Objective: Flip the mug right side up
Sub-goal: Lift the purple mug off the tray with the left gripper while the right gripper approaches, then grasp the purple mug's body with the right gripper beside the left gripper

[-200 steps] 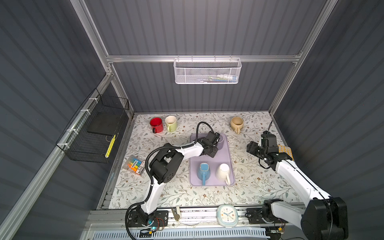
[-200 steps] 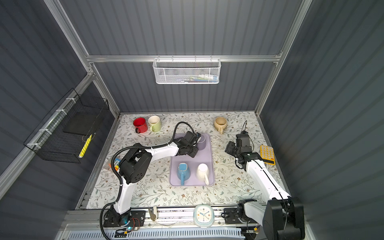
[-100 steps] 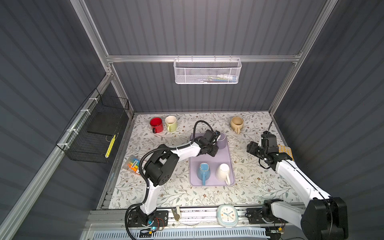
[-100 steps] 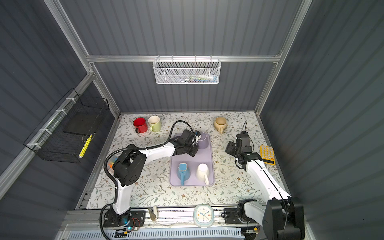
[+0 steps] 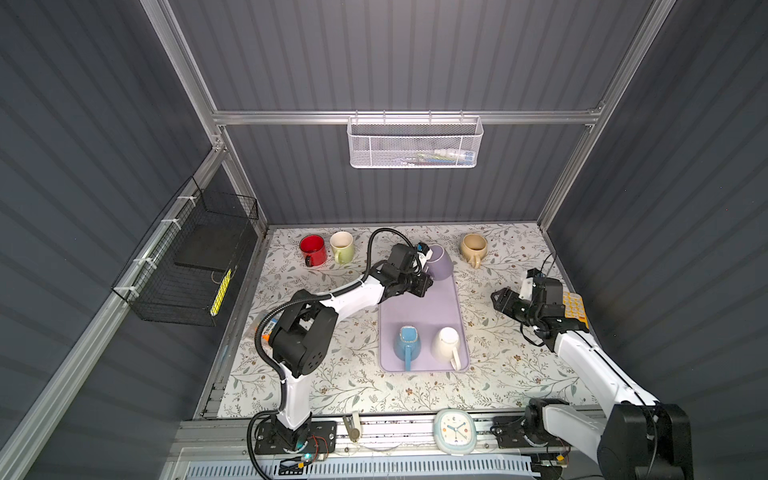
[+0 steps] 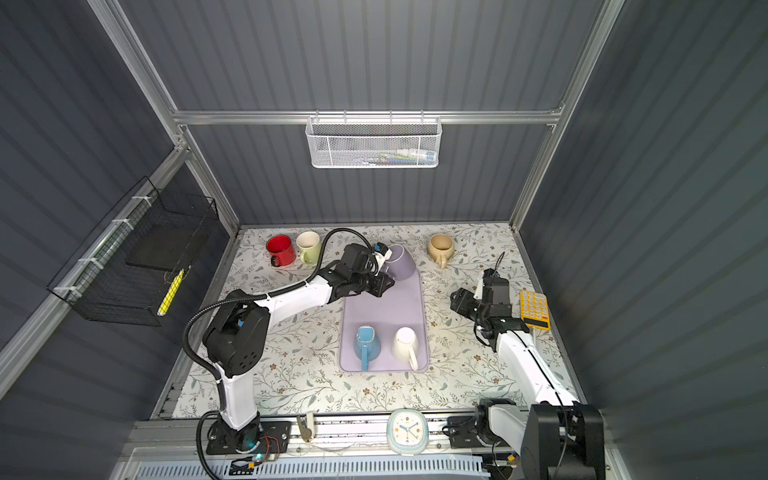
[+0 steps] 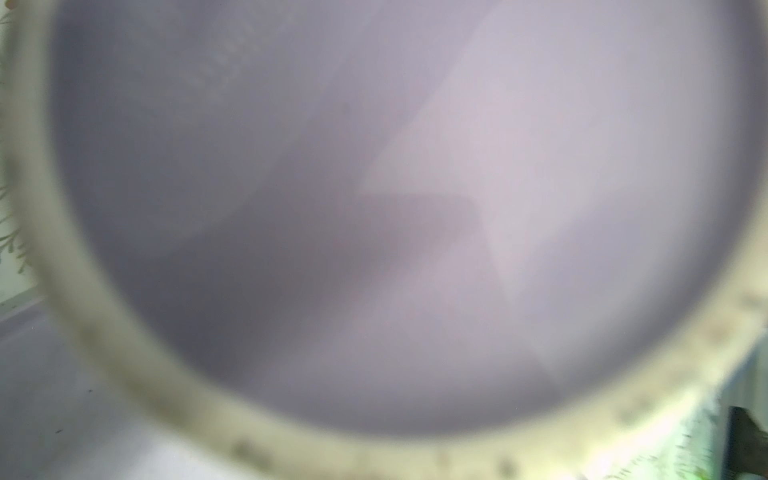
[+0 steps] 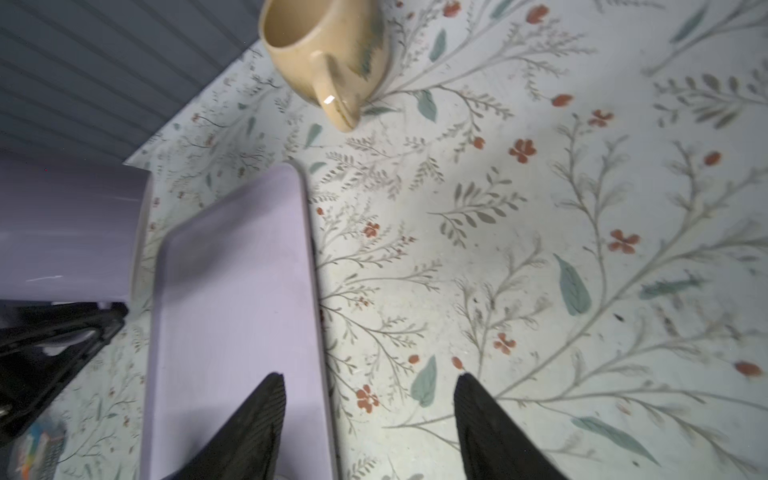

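Observation:
My left gripper (image 5: 419, 275) (image 6: 380, 277) is shut on the purple mug (image 5: 439, 262) (image 6: 402, 262), which hangs tilted above the far end of the purple tray (image 5: 419, 316) (image 6: 382, 311). The mug's base faces my left wrist camera, whose view is filled by the blurred mug underside (image 7: 374, 208) and its pale foot ring; the jaws are hidden there. In the right wrist view the mug (image 8: 70, 232) shows beside the tray (image 8: 232, 291). My right gripper (image 5: 500, 300) (image 6: 459, 301) (image 8: 370, 378) stands open and empty to the right of the tray.
A blue mug (image 5: 407, 343) and a white mug (image 5: 445, 343) stand upside down on the tray's near end. Red (image 5: 312, 249) and green (image 5: 343, 246) mugs sit at the back left, a tan mug (image 5: 473, 247) (image 8: 324, 54) at the back right. A yellow calculator (image 5: 573, 309) lies by my right wrist.
My left gripper has raised the purple mug off the tray, swung it toward the back wall and tilted it. My right arm has stayed in place.

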